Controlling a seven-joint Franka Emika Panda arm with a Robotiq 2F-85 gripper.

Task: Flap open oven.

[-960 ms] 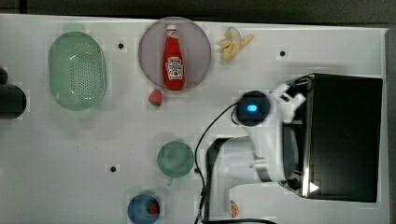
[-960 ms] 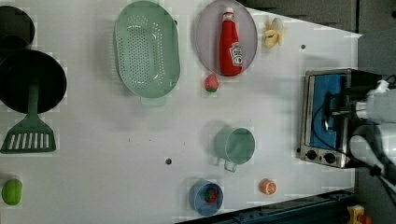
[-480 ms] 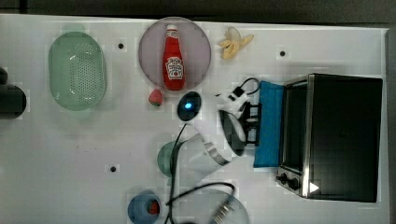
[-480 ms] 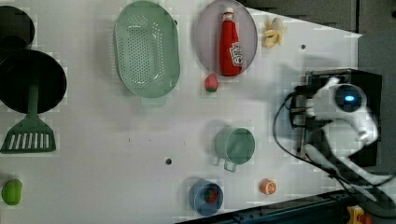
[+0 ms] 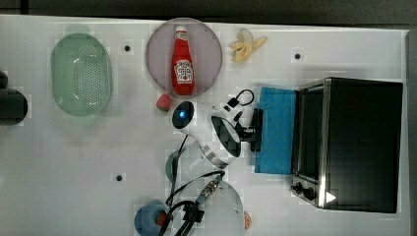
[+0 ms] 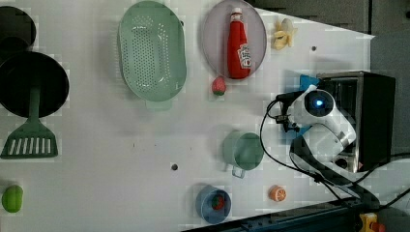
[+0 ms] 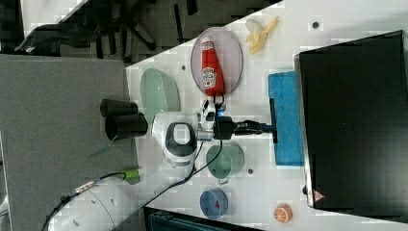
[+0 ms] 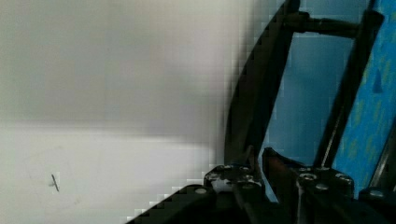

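The black oven (image 5: pixel 359 142) stands at the top view's right, with two dark knobs (image 5: pixel 302 189) on its silver front. Its blue glass door (image 5: pixel 276 130) lies flapped down flat on the white table. My gripper (image 5: pixel 253 131) is at the door's free edge, shut on the dark bar handle (image 5: pixel 257 129). In the right view the gripper (image 7: pixel 266 128) reaches straight to the handle (image 7: pixel 273 120) in front of the oven (image 7: pixel 351 120). The wrist view shows my fingertips (image 8: pixel 233 176) on either side of the handle bar (image 8: pixel 261 93), blue glass behind.
A ketchup bottle (image 5: pixel 183 61) lies on a grey plate (image 5: pixel 209 49), with a banana (image 5: pixel 246 45) and a strawberry (image 5: pixel 164 102) nearby. A green cup (image 6: pixel 243 150), blue bowl (image 6: pixel 212 203) and orange (image 6: pixel 277 193) sit near my arm. A green colander (image 5: pixel 81 73) is far off.
The oven door has swung from upright and shut down to flat on the table. My gripper moved away from the oven's front with the handle in it.
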